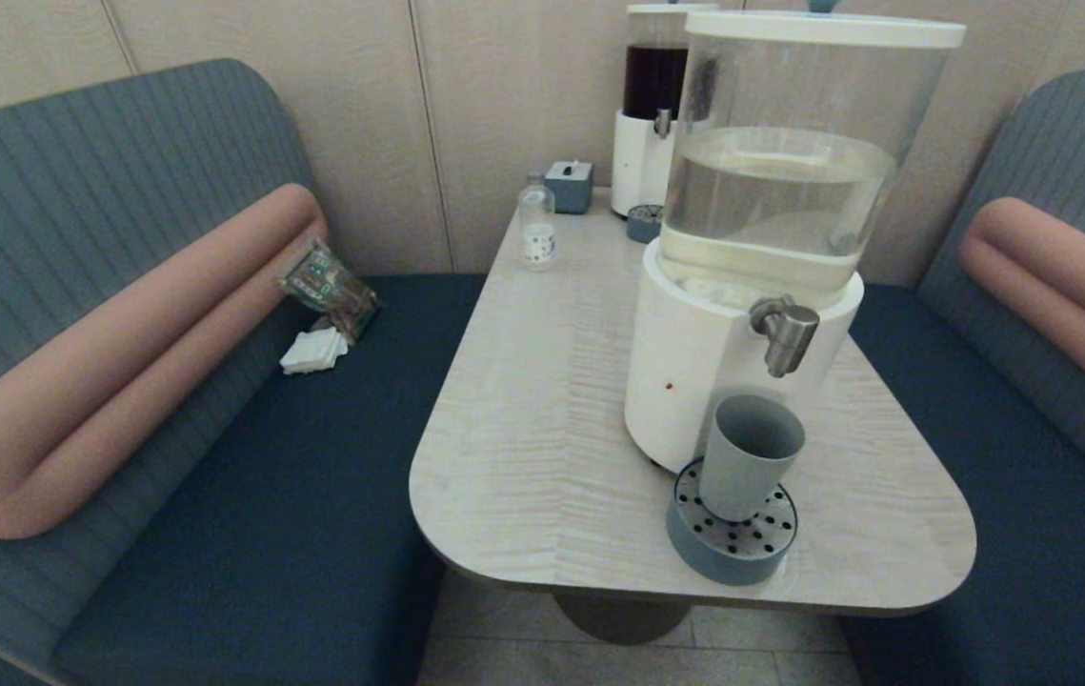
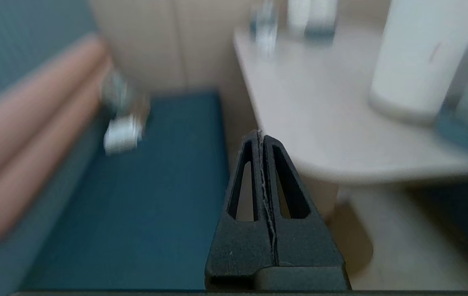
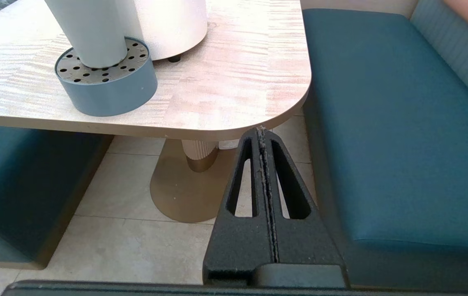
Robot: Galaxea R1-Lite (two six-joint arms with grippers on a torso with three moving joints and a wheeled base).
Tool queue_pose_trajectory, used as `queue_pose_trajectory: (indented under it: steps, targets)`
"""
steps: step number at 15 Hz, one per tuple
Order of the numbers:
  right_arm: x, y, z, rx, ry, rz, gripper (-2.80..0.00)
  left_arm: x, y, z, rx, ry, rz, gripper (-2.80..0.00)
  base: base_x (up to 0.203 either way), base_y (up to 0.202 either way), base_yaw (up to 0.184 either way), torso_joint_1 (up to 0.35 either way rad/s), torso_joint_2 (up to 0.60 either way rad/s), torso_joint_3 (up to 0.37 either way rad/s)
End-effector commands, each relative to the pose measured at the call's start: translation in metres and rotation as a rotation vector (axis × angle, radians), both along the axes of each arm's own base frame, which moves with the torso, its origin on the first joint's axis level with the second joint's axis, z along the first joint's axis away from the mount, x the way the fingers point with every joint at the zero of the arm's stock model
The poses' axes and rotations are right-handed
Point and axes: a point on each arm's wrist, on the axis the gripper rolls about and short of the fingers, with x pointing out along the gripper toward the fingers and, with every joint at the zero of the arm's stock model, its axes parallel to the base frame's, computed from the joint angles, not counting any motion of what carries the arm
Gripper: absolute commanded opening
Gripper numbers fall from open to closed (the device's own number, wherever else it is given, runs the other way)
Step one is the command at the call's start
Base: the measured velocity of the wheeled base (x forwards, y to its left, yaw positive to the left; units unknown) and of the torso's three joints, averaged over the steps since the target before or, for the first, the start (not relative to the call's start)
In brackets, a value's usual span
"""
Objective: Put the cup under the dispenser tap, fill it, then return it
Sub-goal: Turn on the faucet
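Note:
The grey-blue cup [image 1: 749, 455] stands upright on the round blue drip tray [image 1: 731, 554], directly under the brushed-steel dispenser tap [image 1: 786, 332] of the big white-based dispenser [image 1: 694, 381] with its clear tank of pale liquid. In the right wrist view the cup [image 3: 90, 33] and the tray [image 3: 106, 88] show near the table's front edge. No arm appears in the head view. My left gripper [image 2: 261, 135] hangs shut and empty below the table's left edge. My right gripper [image 3: 261, 130] is shut and empty below the table's front right corner.
A small clear bottle [image 1: 536, 224], a tissue box [image 1: 569, 185] and a second dispenser with dark-red liquid [image 1: 652, 114] stand at the table's far end. Blue benches with pink bolsters flank the table [image 1: 523, 429]. A snack bag [image 1: 328, 284] and white napkins [image 1: 313, 351] lie on the left bench.

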Motion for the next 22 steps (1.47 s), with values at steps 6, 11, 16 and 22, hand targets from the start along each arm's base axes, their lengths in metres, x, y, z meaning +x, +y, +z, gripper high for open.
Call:
queue_pose_trajectory:
  steps: [6, 11, 16, 22]
  targets:
    - [0.000, 0.000, 0.000, 0.000, 0.002, 0.000, -2.80, 0.001, 0.004, -0.024, 0.071, 0.167, 0.165, -2.80, 0.000, 0.000, 0.000, 0.000, 0.00, 0.000]
    - [0.000, 0.000, 0.000, 0.000, 0.002, 0.001, -2.80, 0.001, 0.003, -0.028, 0.058, 0.212, 0.148, -2.80, 0.000, 0.000, 0.000, 0.000, 0.00, 0.000]
    - [0.000, 0.000, -0.001, 0.007, 0.002, -0.002, -2.80, 0.001, 0.003, -0.028, 0.050, 0.203, 0.150, -2.80, 0.000, 0.000, 0.000, 0.000, 0.00, 0.000]
    - [0.000, 0.000, 0.000, 0.013, 0.000, -0.003, -2.80, 0.001, 0.003, -0.028, 0.050, 0.203, 0.150, -2.80, 0.000, 0.000, 0.000, 0.000, 0.00, 0.000]
